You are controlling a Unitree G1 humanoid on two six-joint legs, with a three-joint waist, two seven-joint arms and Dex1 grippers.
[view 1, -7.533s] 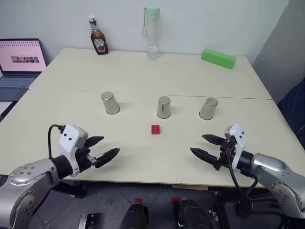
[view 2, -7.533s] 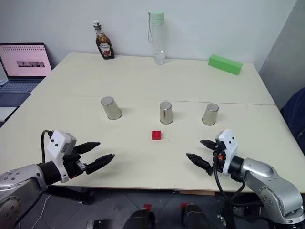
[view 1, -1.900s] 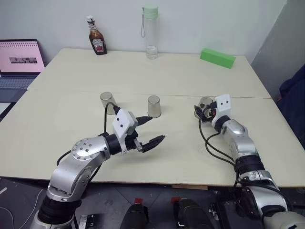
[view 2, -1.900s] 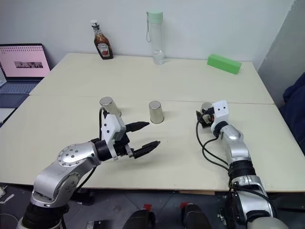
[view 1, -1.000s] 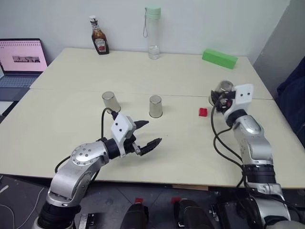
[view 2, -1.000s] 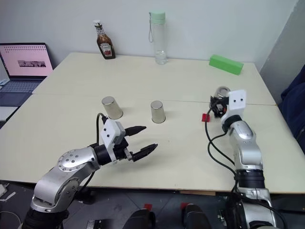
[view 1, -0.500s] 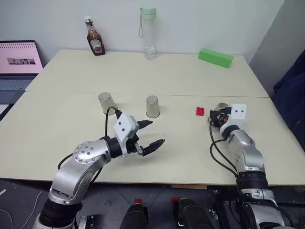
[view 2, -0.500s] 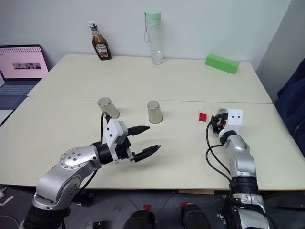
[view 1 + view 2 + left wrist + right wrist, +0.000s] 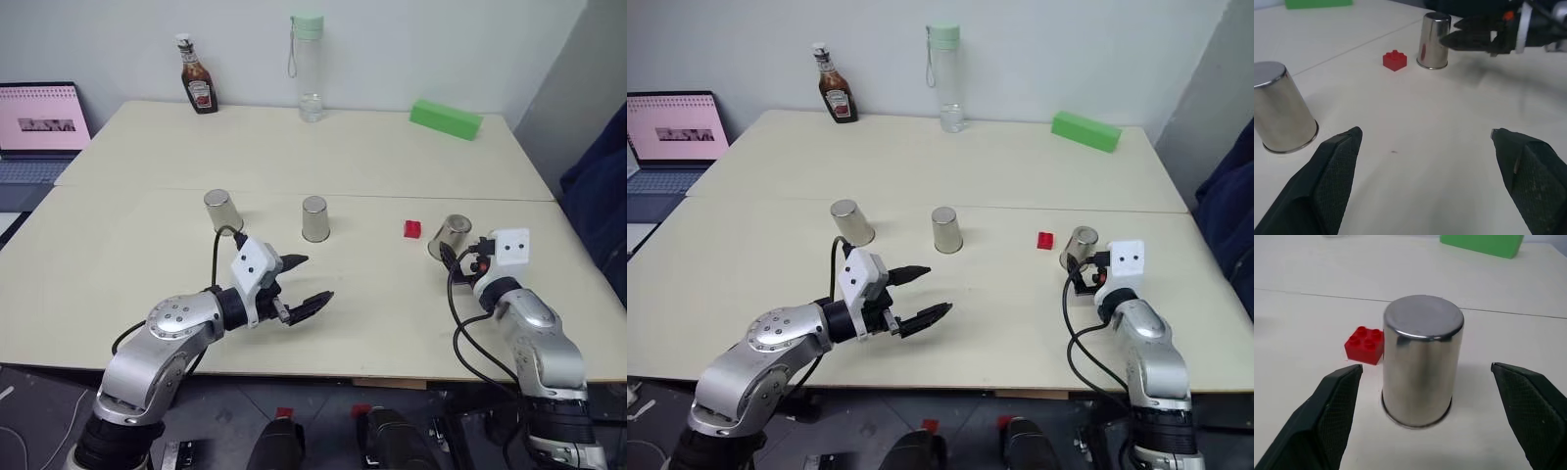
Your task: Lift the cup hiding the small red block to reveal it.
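Three shiny silver cups stand upside down in a row on the table: left [image 9: 219, 211], middle [image 9: 314, 218] and right [image 9: 453, 236]. The small red block [image 9: 412, 229] lies uncovered on the table just left of the right cup. In the right wrist view this cup [image 9: 1421, 361] stands between the spread fingers with the red block [image 9: 1365, 344] beside it. My right gripper [image 9: 466, 262] is open just on the near side of that cup, holding nothing. Over the table in front of the left and middle cups, my left gripper [image 9: 315, 278] hangs open and empty.
A ketchup bottle [image 9: 197, 87], a tall clear bottle [image 9: 310, 67] and a long green block [image 9: 446, 118] stand along the table's far edge. A laptop [image 9: 37, 127] sits off the far left corner.
My right gripper brought the raised cup down onto the table right of the red block, opened and drew back toward me. The left arm has moved forward over the table.
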